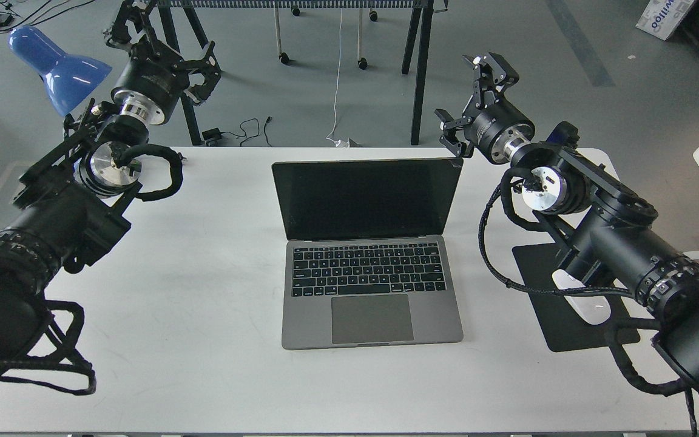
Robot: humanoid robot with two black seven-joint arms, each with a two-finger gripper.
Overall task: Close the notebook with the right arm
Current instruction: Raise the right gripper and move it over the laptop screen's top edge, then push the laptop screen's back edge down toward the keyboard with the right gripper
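Observation:
The notebook [371,285] lies open in the middle of the white table [204,315], its black screen [366,197] standing upright and facing me. My right gripper [469,100] is open and empty, just above and to the right of the screen's top right corner, not touching it. The right arm [604,230] reaches in from the lower right, with a blue part near its wrist. My left gripper [161,36] is open and empty, held high beyond the table's far left corner.
A black mouse pad [543,303] with a white mouse [583,303] lies to the right of the notebook, partly under my right arm. A blue lamp shade [52,64] stands at far left. Table legs and cables are on the floor behind.

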